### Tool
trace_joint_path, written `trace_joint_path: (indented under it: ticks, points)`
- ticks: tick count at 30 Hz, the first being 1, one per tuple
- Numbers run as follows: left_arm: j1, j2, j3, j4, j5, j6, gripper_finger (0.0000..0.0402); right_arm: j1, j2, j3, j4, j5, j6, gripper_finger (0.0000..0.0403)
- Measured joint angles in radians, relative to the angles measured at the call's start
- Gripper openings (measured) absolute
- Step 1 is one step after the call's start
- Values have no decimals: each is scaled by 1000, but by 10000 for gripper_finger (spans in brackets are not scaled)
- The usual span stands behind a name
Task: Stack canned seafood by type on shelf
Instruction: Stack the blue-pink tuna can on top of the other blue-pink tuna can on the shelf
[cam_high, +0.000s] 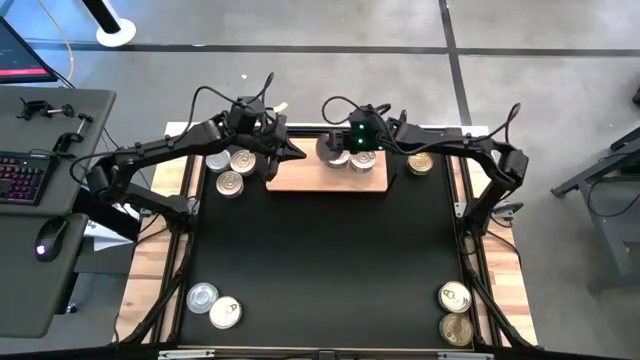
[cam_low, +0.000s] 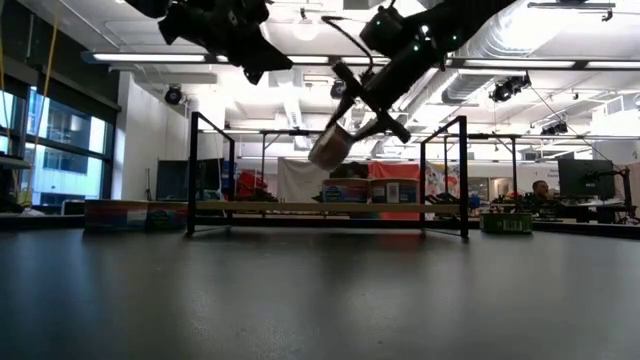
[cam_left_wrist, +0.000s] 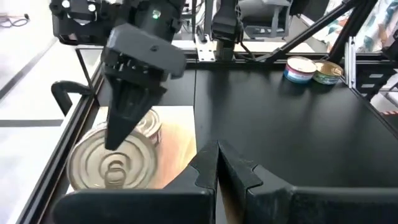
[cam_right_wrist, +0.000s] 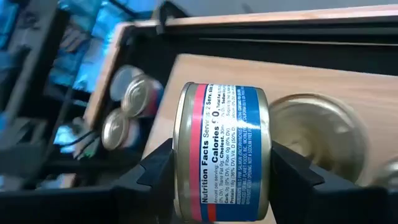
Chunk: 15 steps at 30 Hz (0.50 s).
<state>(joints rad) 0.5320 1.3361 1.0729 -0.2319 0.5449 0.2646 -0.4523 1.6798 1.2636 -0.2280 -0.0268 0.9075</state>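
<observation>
Right, my right gripper (cam_right_wrist: 221, 165) is clamped on a blue-and-red labelled tin (cam_right_wrist: 221, 158), holding it tipped on its side above the shelf (cam_high: 325, 178), which lies at the far edge of the black mat (cam_high: 320, 260). In the low view that tin (cam_low: 330, 147) hangs clear of the board, tilted. Two more tins (cam_high: 362, 160) already sit on the shelf just under my right wrist, one a gold-lidded tin (cam_right_wrist: 323, 127) right beside the held one. The left gripper (cam_left_wrist: 217, 165) hovers at the shelf's left end with its fingers pinched together on nothing. Three tins (cam_high: 230, 168) are clustered on the mat just left of the shelf, one tin (cam_high: 421, 162) just off its right end. Near-left corner of the mat has two tins (cam_high: 213, 305), near-right corner another pair (cam_high: 456, 312).
</observation>
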Motion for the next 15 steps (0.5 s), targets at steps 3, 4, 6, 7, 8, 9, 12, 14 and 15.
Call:
trace_joint_path:
  ticks: [3, 4, 6, 7, 8, 9, 12, 14, 15]
  points:
    - [0, 0, 0, 4, -6, 1, 0, -7, -6, 4, -1, 5, 5, 170]
    - [0, 0, 0, 4, -8, 1, 0, -7, -4, 4, -6, 7, 8, 170]
    - [0, 0, 0, 4, -15, 1, 0, -7, 3, 3, -24, 17, 8, 170]
    - [0, 0, 0, 4, -17, 2, 0, -6, 5, 3, -32, 27, 7, 170]
    - [0, 0, 0, 4, -18, 1, 0, -6, 5, 3, -35, 39, 8, 170]
    - [0, 0, 0, 4, -18, 1, 0, -6, 4, 3, -35, 47, 8, 170]
    - [0, 0, 0, 4, -18, 1, 0, -11, 3, 3, -62, 54, 13, 170]
    - [0, 1, 0, 3, -18, 0, 0, -12, 3, 3, -76, 54, 23, 170]
    - [0, 1, 0, 3, -18, 0, 0, -12, 3, 3, -75, 57, 31, 170]
